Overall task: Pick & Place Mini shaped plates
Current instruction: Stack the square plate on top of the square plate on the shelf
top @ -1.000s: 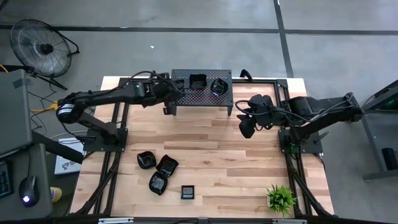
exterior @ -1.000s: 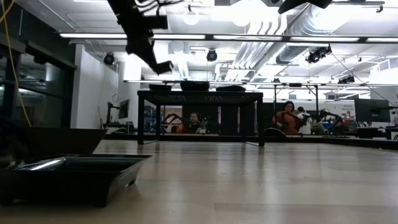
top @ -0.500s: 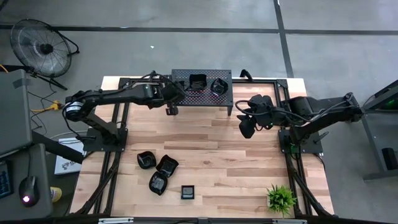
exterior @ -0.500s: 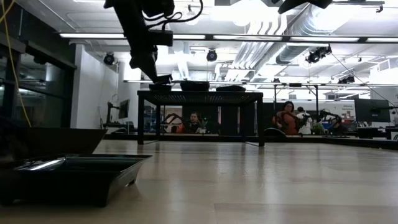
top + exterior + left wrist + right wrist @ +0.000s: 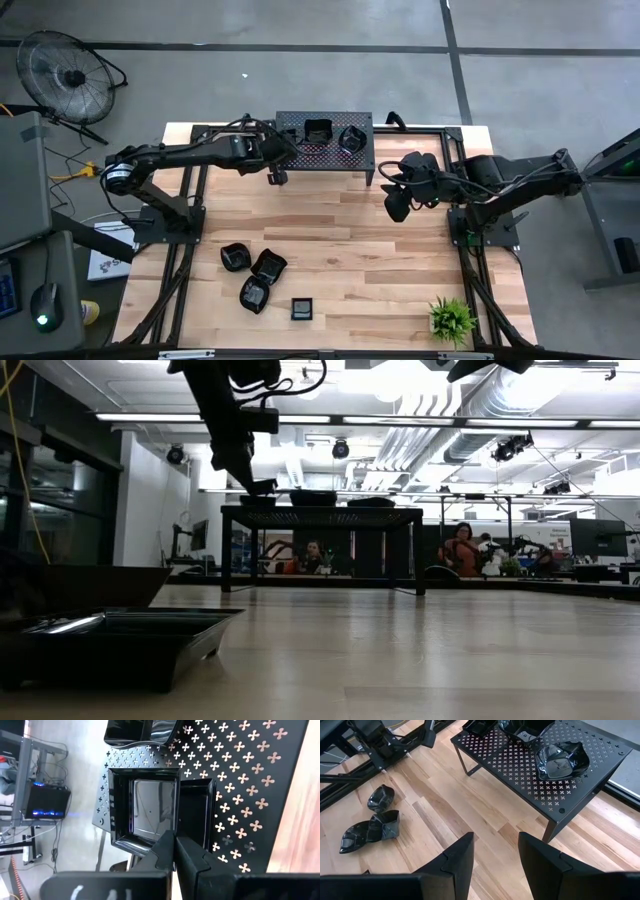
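Left pincer (image 5: 175, 851) over stand-corner plate (image 5: 150, 805)

Left tool (image 5: 174, 851) with fingers pressed together, arm stretched out; right tool (image 5: 495, 851) parted, arm bent.

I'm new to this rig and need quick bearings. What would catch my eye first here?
The black perforated stand at the table's far edge, already carrying plates: the left gripper sits over its left end, fingers shut on a square plate resting there. Four more plates lie clustered on the wood near the front. The right gripper hangs open above the table, right of the stand.
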